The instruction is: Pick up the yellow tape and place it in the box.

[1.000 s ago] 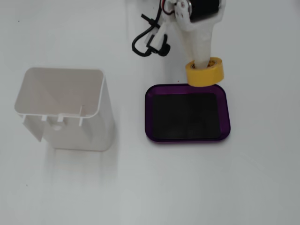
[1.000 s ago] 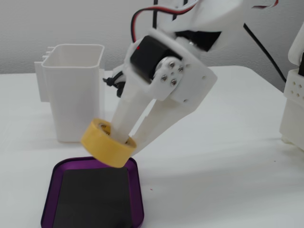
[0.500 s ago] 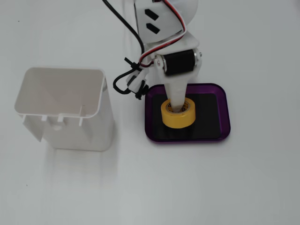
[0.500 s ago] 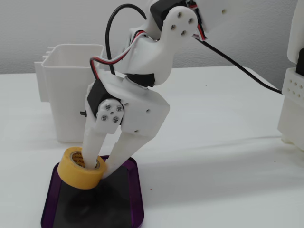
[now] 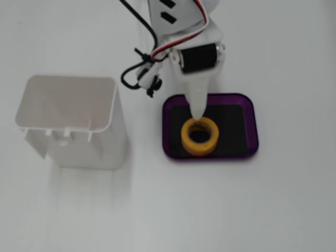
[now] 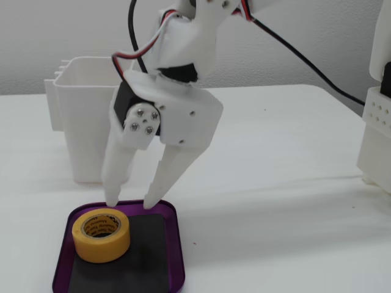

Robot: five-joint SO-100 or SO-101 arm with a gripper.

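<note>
Where the yellow tape [image 5: 199,136] [image 6: 101,235] lies flat on the black floor of the box [image 5: 250,123] [image 6: 177,256], hole facing up, printed brownish core visible inside the ring. In the top-down fixed view, positioned in the left half of the tray, near its front rim; in the low side-on fixed view, near the tray's left and far edges.

Directly above the tape, the gripper [image 5: 197,118] [image 6: 129,205]: white, pointing downward, fingers parted with a clear gap between the tips, nothing held between them. One fingertip [image 6: 112,203] just above the far edge of the roll, the other fingertip [image 6: 149,202] over the tray's far rim, right of the roll; contact with the roll not determinable from either view.

Left of the tray in the top-down view, and behind it in the side-on view, a tall white plastic bin [image 5: 68,121] [image 6: 85,116], upright, open at the top, well apart from the tray. All resting on a plain white table [image 5: 273,210] [image 6: 287,183].
</note>
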